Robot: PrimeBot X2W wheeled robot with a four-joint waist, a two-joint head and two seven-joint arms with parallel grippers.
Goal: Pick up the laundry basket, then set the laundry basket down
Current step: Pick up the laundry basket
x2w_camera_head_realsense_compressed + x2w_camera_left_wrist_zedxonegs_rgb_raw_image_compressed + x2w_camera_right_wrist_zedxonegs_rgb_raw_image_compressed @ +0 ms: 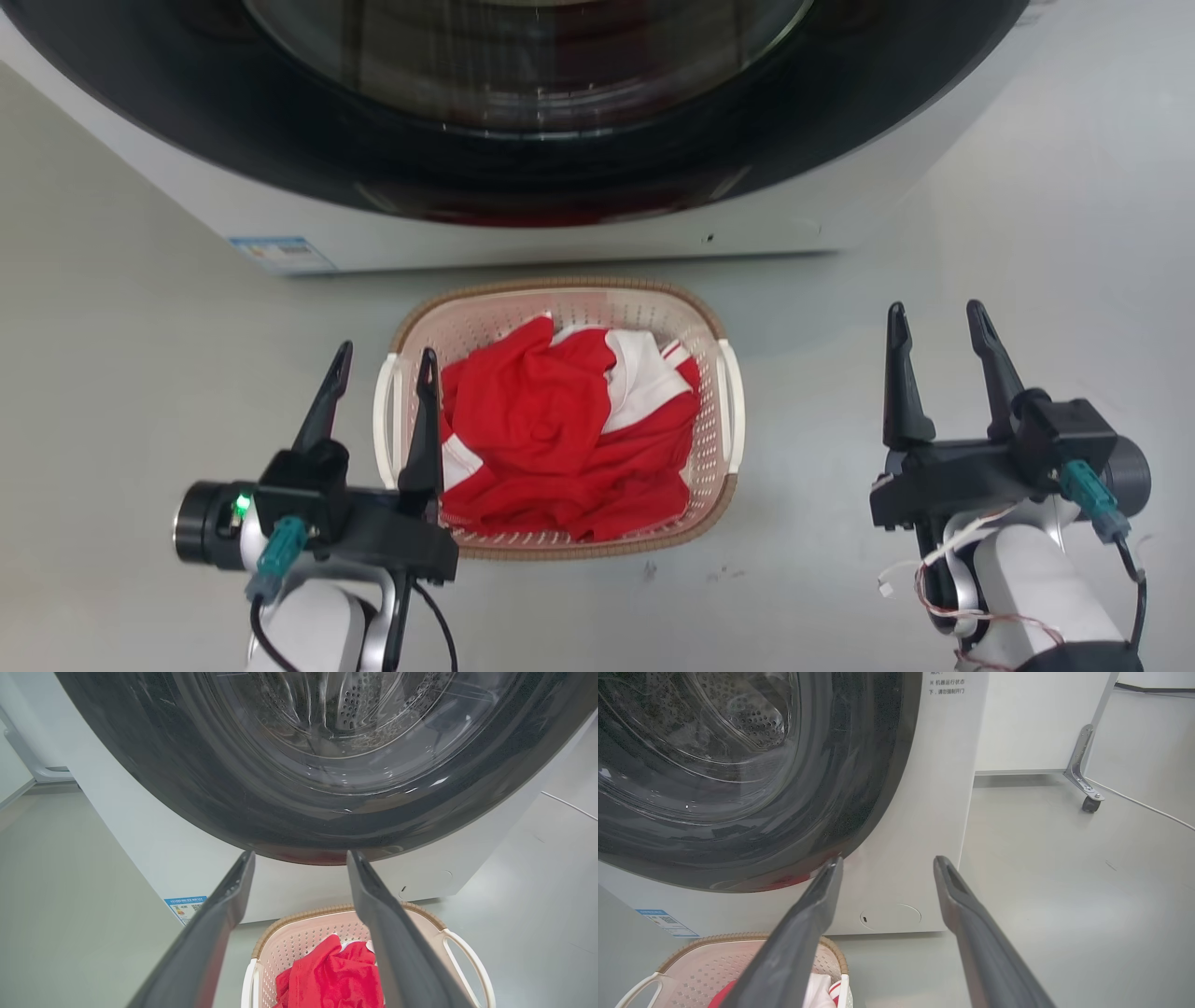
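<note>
Laundry basket: the laundry basket (560,284) sits on the floor at lower centre of the head view, just below the washing machine (560,245), with a red and white garment (551,420) heaped inside.
Left pincer: my left pincer (387,350), lower left, is spread apart and empty. Its inner finger crosses the basket's left handle (381,411) in the picture, but I cannot tell if it touches.
Right pincer: my right pincer (935,306), lower right, is spread apart and empty, well apart from the right handle (738,401).
Risk, tipping: I judge that lifting by one handle alone would tilt the basket and spill the garment.
Risk, snag: a finger closing inside the rim could pinch cloth rather than handle.
Risk, machine: the dark door (560,93) bulges above the basket, so a careless lift could knock it.
Head view gives: both handles at once, and each pincer's spacing to them.
Left wrist view adds: the right handle's open loop, at lower right.
Right wrist view adds: a caster (1087,805) and a cable (1148,807) on the floor, at upper right.
</note>
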